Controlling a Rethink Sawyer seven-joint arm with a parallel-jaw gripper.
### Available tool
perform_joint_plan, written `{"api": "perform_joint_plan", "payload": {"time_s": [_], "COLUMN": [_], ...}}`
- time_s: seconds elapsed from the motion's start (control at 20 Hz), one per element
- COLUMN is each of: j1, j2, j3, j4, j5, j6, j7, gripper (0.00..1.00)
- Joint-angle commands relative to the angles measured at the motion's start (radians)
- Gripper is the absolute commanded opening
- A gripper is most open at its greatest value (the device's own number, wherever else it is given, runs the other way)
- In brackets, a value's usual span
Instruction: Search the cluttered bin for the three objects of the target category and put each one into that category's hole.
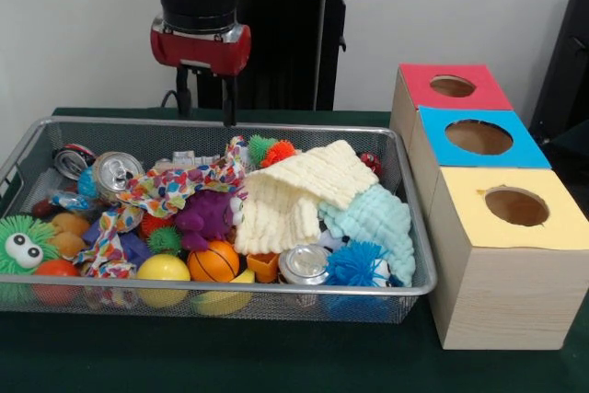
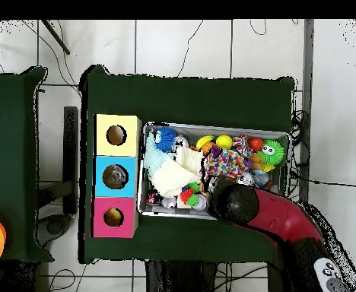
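The bin (image 1: 110, 122) is a silver wire-mesh basket full of clutter. In it lie a cream cloth (image 1: 304, 195), a mint cloth (image 1: 379, 218), a polka-dot cloth (image 1: 175, 186), drink cans (image 1: 117, 172) (image 1: 304, 264), an orange basketball (image 1: 213, 262), a yellow ball (image 1: 163, 269), a purple toy (image 1: 204, 216) and spiky balls (image 1: 354, 264). My gripper (image 1: 205, 103) hangs open and empty just above the bin's far rim, left of centre. In the overhead view the arm (image 2: 238, 204) hides the gripper over the bin's edge (image 2: 211, 126).
Three wooden boxes with round holes stand right of the bin: red top (image 1: 419, 82), blue top (image 1: 440, 126) and yellow top (image 1: 469, 218). They also show in the overhead view, left of the bin (image 2: 116, 135). A green fuzzy toy with eyes (image 1: 23, 244) sits at the bin's left end.
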Motion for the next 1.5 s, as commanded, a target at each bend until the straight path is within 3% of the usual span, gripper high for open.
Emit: {"api": "perform_joint_plan", "payload": {"time_s": [0.05,0.6,0.85,1.5], "j1": [-0.069,-0.172,-0.197,-0.216], "j2": [0.009,0.134,0.228,0.42], "j3": [0.035,0.107,0.136,0.19], "j4": [-0.096,-0.262,-0.367,-0.525], "j5": [0.027,-0.02,-0.038,-0.076], "j6": [0.087,0.144,0.185,0.154], "j7": [0.055,-0.069,-0.119,-0.141], "gripper": [1.0,1.0,1.0,1.0]}}
